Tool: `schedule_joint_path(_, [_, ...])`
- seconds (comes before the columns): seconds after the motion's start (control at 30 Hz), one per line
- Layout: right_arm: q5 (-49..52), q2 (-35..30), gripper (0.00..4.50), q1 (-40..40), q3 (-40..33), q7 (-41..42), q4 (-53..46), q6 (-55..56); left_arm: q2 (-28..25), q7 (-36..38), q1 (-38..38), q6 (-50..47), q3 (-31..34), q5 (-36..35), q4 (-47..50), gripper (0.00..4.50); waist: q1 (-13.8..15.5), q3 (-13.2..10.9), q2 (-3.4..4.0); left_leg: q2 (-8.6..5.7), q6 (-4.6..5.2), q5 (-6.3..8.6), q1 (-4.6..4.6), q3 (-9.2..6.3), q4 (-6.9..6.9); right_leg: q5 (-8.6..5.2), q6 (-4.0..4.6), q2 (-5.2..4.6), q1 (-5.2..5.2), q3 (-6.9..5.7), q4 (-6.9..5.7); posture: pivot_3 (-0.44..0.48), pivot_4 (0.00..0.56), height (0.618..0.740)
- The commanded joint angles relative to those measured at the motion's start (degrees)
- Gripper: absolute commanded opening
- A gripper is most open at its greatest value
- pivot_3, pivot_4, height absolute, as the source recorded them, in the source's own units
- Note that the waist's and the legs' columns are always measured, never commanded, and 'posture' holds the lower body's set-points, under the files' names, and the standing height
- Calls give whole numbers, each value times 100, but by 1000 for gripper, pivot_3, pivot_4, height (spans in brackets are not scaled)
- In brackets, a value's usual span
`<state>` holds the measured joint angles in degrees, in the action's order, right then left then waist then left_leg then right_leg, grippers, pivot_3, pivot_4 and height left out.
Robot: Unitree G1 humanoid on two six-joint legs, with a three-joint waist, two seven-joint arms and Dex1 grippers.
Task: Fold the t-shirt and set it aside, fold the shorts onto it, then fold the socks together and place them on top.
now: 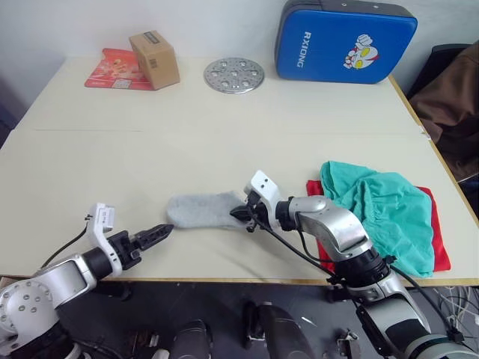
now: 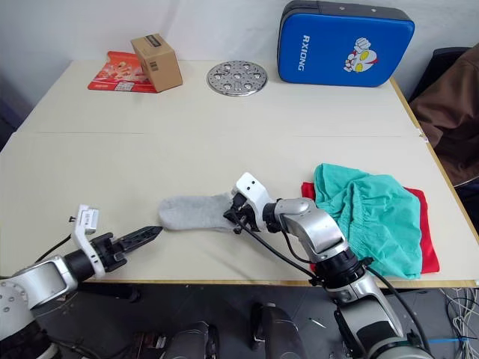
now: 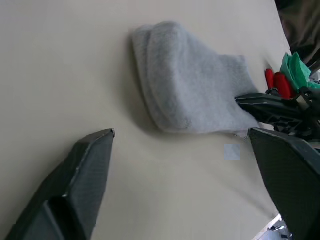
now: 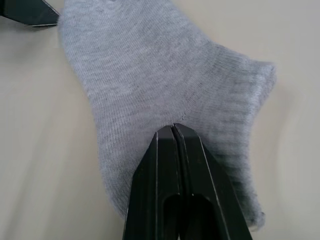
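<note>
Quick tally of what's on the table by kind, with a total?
Garments: 3: socks, shorts, t-shirt
Boxes: 1: cardboard box
Packets: 1: red packet
Metal discs: 1: perforated disc
Pads: 1: blue pad
Total: 7

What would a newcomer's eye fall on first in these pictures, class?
The grey socks lie at the table's near edge, pinched by the right gripper. At the right, teal shorts sit on the red shirt. A blue pad stands at the far edge.
</note>
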<state>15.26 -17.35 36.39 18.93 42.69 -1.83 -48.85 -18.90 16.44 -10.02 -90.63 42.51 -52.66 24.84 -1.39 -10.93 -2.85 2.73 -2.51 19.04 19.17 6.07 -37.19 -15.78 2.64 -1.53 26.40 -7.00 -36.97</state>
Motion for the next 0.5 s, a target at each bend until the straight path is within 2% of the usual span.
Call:
schedule_joint_path(0.03, [-3, 10, 0, -50, 101, 16, -124, -59, 393, -328, -177, -94, -381, 171, -119, 4370, 37, 3, 4, -1, 0, 0, -1, -1, -2, 1, -1, -1, 0, 0, 0, 0, 150, 740])
schedule_joint_path(0.2, [-17, -25, 0, -60, 82, -16, -150, -78, 928, -752, -443, 110, -345, 442, -326, 4370, 157, 6, 4, -5, 3, 0, -1, -1, -4, 5, -8, -2, -8, 1, 8, 0, 150, 740])
schedule_joint_path(0.3, [-22, -40, 0, -82, 65, -43, -178, -87, 1277, -979, -473, 429, -325, 533, -313, 3769, 164, 6, 3, -7, 5, 1, 1, 0, -6, 8, -14, -5, -13, 1, 12, 0, 150, 740])
schedule_joint_path(0.4, [-22, -50, 0, -84, 50, -64, -186, -99, 1464, -1163, -514, 771, -348, 608, -301, 2817, 173, 6, 3, -6, 7, 2, 1, -2, -3, 7, -15, -3, -34, 0, 20, 0, 150, 740])
schedule_joint_path(0.5, [-17, -67, 0, -90, 38, -70, -198, -107, 1415, -1202, -526, 993, -475, 617, -268, 1854, 171, 6, 3, -5, 8, 3, 0, -3, -2, 6, -18, -2, -37, 0, 23, 0, 150, 740])
